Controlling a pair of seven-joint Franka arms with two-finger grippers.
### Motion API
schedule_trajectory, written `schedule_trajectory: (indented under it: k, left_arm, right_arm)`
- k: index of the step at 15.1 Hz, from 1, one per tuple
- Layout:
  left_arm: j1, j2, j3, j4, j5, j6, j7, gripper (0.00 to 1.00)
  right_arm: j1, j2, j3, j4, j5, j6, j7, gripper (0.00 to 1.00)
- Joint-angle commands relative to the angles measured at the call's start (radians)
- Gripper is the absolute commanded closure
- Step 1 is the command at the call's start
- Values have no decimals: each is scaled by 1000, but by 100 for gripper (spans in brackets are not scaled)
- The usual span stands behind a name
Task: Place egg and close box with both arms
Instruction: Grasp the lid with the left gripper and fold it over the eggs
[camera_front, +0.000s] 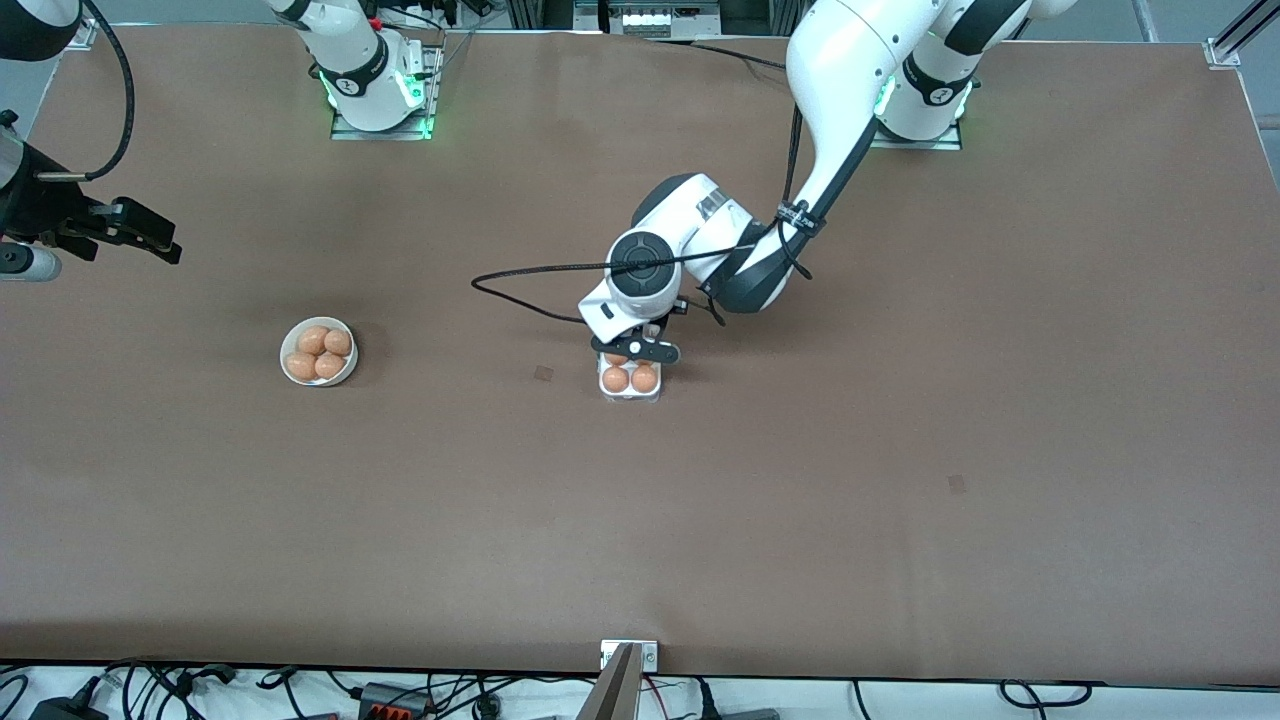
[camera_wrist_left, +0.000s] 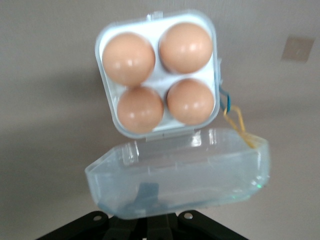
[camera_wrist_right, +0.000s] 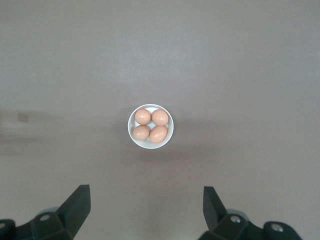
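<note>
Four eggs (camera_wrist_left: 155, 75) fill every cell of the box (camera_front: 630, 383) at mid-table, its clear lid (camera_wrist_left: 185, 175) tilted up from the hinge, not shut. Directly over the box's farther edge, the left gripper (camera_front: 637, 349) sits at the lid; whether its fingers grip it cannot be told. Toward the right arm's end, a white bowl (camera_front: 319, 351) holds four more eggs. High above that end, the right gripper (camera_wrist_right: 145, 205) hangs wide open, holding nothing, waiting.
</note>
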Motion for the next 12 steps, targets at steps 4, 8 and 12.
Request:
schedule_trajectory:
  k: [4, 8, 12]
  left_arm:
    - [2, 36, 60, 150, 16, 53, -1, 100]
    - [57, 21, 70, 148, 25, 66, 8, 100]
    - [175, -70, 68, 141, 31, -61, 87, 100]
  right_arm:
    - [11, -20, 2, -22, -19, 19, 4, 0]
    - [17, -26, 2, -20, -15, -5, 4, 0]
    - [17, -26, 1, -19, -13, -10, 4, 0]
